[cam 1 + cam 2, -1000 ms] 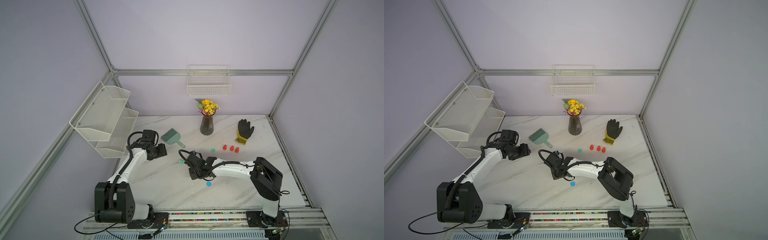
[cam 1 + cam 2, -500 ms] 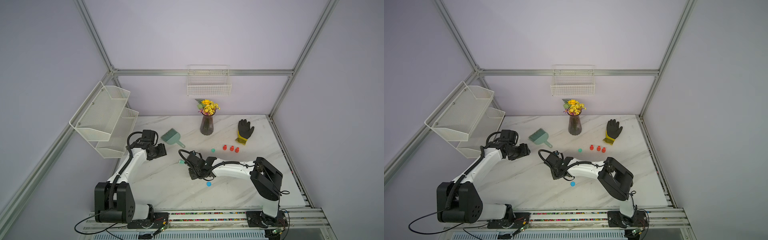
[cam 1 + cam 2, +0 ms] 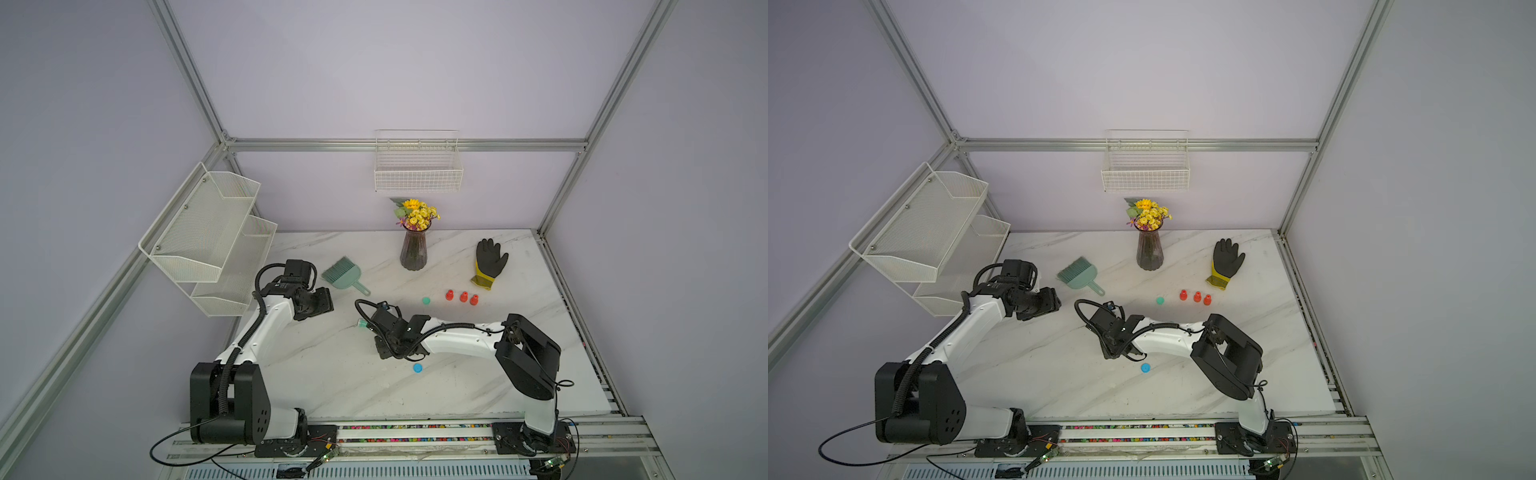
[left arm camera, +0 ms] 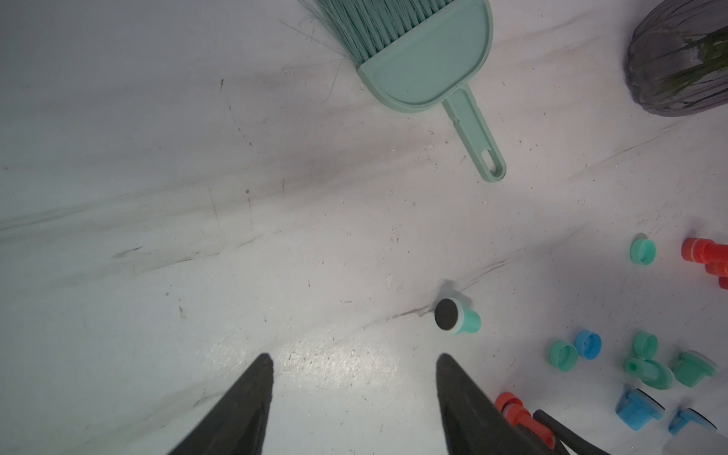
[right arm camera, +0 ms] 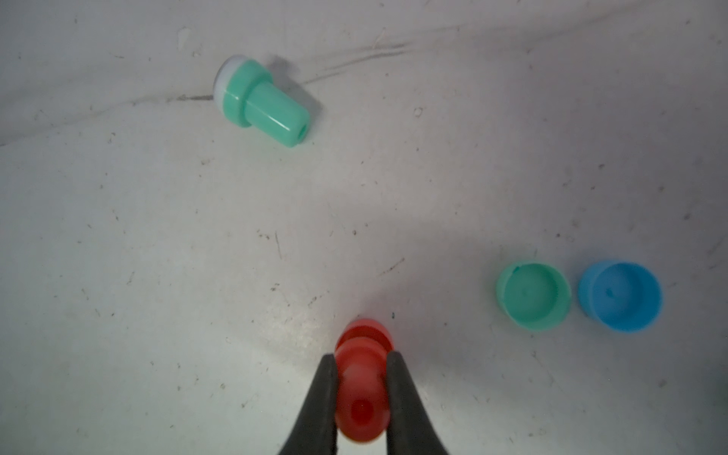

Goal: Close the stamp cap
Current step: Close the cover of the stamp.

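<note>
The right gripper [image 5: 361, 356] is clamped narrow on the handle of a red stamp [image 5: 362, 409], its wide end pointing down at the table [image 5: 157, 236] near the middle. 1 green stamp [image 5: 260, 100] lies on its side just to the far left of it. A green cap [image 5: 533, 295] and a blue cap [image 5: 620, 295] sit side by side, open ends up. The left gripper [image 4: 353, 360] hangs wide and empty, farther left.

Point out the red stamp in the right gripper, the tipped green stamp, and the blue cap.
red stamp [image 5: 361, 394]: right wrist view, on its handle.
green stamp [image 5: 275, 112]: right wrist view, on its handle.
blue cap [image 5: 620, 295]: right wrist view, in its hollow inside.
</note>
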You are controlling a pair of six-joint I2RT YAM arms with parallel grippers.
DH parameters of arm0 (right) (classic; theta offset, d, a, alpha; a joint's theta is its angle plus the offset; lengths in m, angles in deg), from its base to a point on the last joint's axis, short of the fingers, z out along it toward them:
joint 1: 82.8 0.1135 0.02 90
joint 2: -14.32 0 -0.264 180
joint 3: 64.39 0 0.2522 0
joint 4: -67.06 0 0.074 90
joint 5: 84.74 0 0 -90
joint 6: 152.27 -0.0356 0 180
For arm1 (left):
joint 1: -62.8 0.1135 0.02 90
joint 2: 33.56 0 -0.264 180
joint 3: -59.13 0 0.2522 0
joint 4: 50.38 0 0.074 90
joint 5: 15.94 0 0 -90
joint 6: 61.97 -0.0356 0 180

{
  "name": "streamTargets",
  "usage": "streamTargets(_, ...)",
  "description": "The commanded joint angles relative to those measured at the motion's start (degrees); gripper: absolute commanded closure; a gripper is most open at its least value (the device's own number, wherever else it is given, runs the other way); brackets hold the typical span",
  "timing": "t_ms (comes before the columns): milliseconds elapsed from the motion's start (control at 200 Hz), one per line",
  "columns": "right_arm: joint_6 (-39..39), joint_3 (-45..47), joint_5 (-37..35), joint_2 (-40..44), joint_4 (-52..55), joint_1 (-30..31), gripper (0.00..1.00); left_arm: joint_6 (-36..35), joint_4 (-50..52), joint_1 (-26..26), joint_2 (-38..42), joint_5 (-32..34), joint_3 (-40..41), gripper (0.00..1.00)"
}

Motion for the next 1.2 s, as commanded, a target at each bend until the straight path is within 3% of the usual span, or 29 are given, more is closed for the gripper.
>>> streamTargets(0,1.0,3.3,-3.6,-4.7,4.1,0.8,1.0,-1.4,-1.5,0.6,0.0,-0.6,-0.9,0.34)
streamTargets(460,2.8,13.3,-11.7,0.6,-10.4,4.6,1.0,-1.4,-1.5,0.8,-0.2,-0.4,-0.9,0.34)
streamTargets(760,3.0,19.2,-10.0,7.7,-21.1,4.7,1.0,-1.4,-1.6,0.8,-0.3,-0.1,-0.8,0.34)
streamTargets(1195,2.1,19.3,-9.0,11.8,-21.9,4.6,1.0,-1.5,-1.4,0.9,-0.2,-0.1,-0.9,0.34)
